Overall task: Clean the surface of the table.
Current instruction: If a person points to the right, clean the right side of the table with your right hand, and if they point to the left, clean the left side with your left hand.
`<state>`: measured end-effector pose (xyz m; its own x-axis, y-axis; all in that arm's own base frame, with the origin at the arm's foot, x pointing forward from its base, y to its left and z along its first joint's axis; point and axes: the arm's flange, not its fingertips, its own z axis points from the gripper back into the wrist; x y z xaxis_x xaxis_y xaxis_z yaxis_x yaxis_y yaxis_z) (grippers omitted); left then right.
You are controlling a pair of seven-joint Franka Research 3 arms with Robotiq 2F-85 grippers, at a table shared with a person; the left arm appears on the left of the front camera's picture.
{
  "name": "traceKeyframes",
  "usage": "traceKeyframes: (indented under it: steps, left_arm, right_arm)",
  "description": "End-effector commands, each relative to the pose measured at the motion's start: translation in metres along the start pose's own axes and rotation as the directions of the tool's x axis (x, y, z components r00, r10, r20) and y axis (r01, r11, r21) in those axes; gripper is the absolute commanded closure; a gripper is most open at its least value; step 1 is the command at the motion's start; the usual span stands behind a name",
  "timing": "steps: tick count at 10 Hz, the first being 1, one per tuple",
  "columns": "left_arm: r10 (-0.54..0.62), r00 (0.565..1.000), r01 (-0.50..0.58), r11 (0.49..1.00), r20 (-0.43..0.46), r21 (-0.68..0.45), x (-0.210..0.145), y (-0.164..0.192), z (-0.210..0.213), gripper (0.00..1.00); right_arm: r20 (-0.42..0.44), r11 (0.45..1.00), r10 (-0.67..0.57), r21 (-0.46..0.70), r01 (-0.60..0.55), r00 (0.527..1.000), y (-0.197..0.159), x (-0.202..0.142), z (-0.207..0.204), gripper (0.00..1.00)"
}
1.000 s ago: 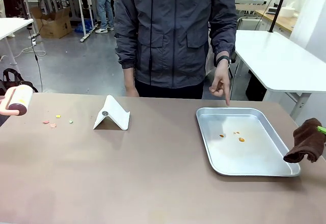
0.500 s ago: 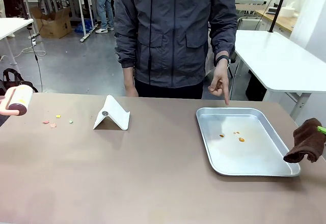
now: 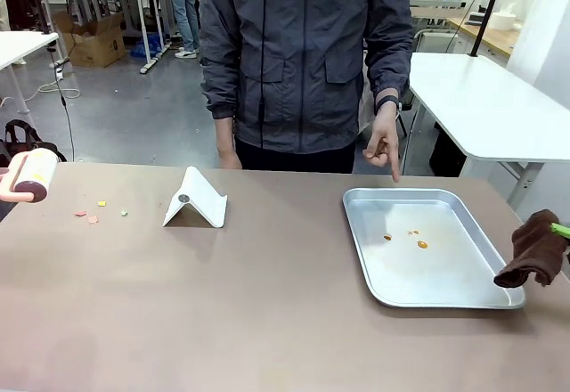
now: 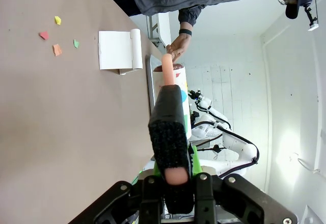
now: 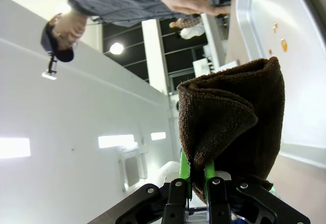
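The brownish table (image 3: 267, 303) carries a few small coloured scraps (image 3: 93, 214) near its far left. In the left wrist view my left gripper (image 4: 173, 170) is shut on the pink handle of a lint roller (image 4: 172, 81), held above the table (image 4: 61, 122) with the scraps (image 4: 56, 35) ahead. The roller (image 3: 31, 178) shows at the front view's left edge. My right gripper (image 5: 196, 175) is shut on a brown cloth (image 5: 234, 122). The cloth (image 3: 534, 249) hangs at the right edge, beside the tray's near right corner.
A silver tray (image 3: 445, 276) with small orange bits (image 3: 420, 243) lies right of centre. A person stands at the far side, one hand (image 3: 385, 151) pointing a finger down at the tray's far rim. A white folded stand (image 3: 196, 200) sits left of centre.
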<state>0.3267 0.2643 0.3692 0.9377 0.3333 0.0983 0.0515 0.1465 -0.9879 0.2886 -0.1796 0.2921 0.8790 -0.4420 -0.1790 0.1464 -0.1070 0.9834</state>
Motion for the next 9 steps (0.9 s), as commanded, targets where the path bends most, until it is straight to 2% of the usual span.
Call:
traceKeyframes:
  steps: [1, 3, 4, 5, 7, 9]
  left_arm:
    - [-0.006, 1.0, 0.006, 1.0, 0.002, -0.002, -0.005, -0.004, -0.002, 1.0]
    - [-0.006, 1.0, 0.006, 1.0, 0.002, -0.002, -0.005, -0.004, -0.002, 1.0]
    - [-0.006, 1.0, 0.006, 1.0, 0.002, -0.002, -0.005, -0.004, -0.002, 1.0]
    - [-0.006, 1.0, 0.006, 1.0, 0.002, -0.002, -0.005, -0.004, -0.002, 1.0]
    - [-0.006, 1.0, 0.006, 1.0, 0.002, -0.002, -0.005, -0.004, -0.002, 1.0]
    - [-0.006, 1.0, 0.006, 1.0, 0.002, -0.002, -0.005, -0.004, -0.002, 1.0]
  right_arm:
    - [-0.045, 0.983, 0.167, -0.066, -0.17, 0.985, 0.031, -0.008, -0.037, 0.88]
    - [-0.151, 0.898, 0.262, -0.323, -0.298, 0.953, 0.065, -0.002, -0.087, 0.88]
    - [-0.246, 0.823, 0.293, -0.427, -0.374, 0.924, 0.079, 0.003, -0.118, 0.88]
    - [-0.355, 0.752, 0.299, -0.484, -0.448, 0.886, 0.091, 0.008, -0.143, 0.88]
    - [-0.447, 0.585, 0.342, -0.587, -0.56, 0.827, 0.116, 0.012, -0.179, 0.88]
    - [-0.519, 0.431, 0.325, -0.663, -0.612, 0.79, 0.143, 0.019, -0.203, 0.88]
